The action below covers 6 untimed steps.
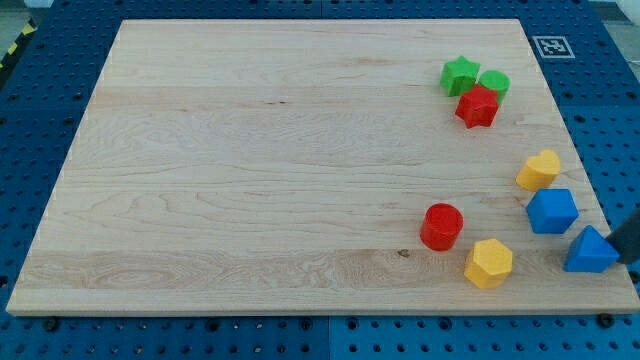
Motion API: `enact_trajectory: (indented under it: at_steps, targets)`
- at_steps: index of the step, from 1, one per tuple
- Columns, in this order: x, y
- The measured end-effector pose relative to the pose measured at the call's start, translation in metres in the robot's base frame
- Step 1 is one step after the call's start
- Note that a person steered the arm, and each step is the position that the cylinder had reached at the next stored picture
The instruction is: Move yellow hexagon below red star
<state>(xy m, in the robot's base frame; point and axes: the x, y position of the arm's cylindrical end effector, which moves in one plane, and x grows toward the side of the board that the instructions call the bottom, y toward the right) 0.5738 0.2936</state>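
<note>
Eight small coloured blocks sit on a pale wooden board [250,170], all gathered on the view's right half. The board rests on a blue pegboard table [60,60], and a black-and-white square marker [552,46] lies just off the board's upper right corner.

Two are green: a green star [460,75] and, touching it on the right, a green cylinder [495,83]. Two are red: a red star [478,106], pressed against the lower edges of both green blocks, and a red cylinder [441,226] much farther down the board. Two are yellow: a yellow hexagon [489,264] near the view's bottom, just right of and slightly below the red cylinder, and a second yellow block [539,170], shape unclear, higher up near the right edge. Two are blue: a blue cube-like block [552,211] directly under that second yellow block, and a blue triangular block [590,251] at the board's lower right corner.

The yellow hexagon lies well below the red star and almost in line with it, only a little to the right.

One dark rod enters at the view's right edge; my tip [617,252] sits touching or just beside the right side of the blue triangular block, well apart from the yellow hexagon. This arm carries a pincer, but no open or closed state shows.
</note>
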Motion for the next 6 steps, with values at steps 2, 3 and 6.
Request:
enact_trajectory:
  at_steps: [2,3,6]
  targets:
    - [0.0,-0.019]
    - [0.0,-0.033]
    - [0.043,-0.024]
